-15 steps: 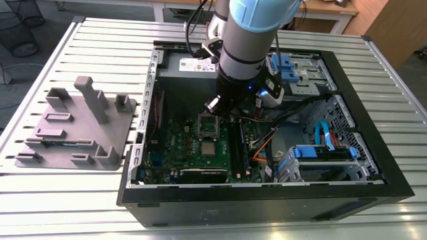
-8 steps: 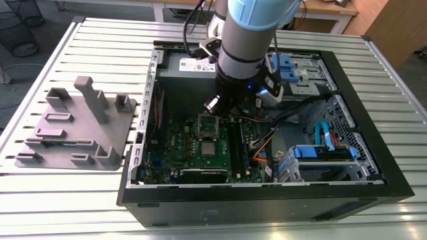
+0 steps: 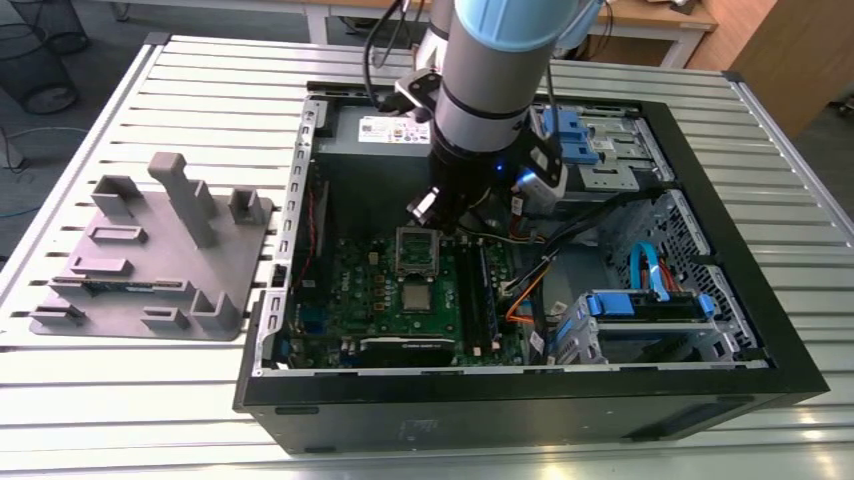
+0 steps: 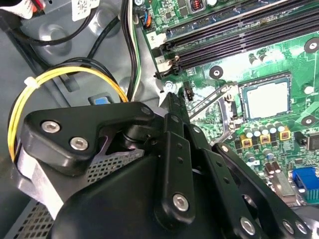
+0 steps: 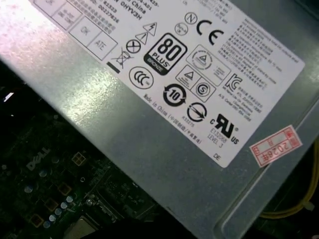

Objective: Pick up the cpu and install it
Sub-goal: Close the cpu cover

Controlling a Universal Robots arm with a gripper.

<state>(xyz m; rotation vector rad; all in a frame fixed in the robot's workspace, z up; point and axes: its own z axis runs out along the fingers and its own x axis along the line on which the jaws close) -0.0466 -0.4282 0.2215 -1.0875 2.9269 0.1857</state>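
Beside the socket frame [image 3: 416, 250], the cpu [image 3: 418, 296] lies uncovered.

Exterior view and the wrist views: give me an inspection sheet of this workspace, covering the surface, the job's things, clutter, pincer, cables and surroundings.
Surface: slatted metal table carrying an open case.
Job's things: cpu lies flat in the socket on the motherboard; the frame is open beside it.
Clutter: grey tray on the table, at the exterior view's left of the case.
Grippers: pincer inside the case, apart from the cpu.
Cables: yellow loop near the pincer; orange cable and blue cable in the case.
Surroundings: wire bin and wooden desk beyond the table.
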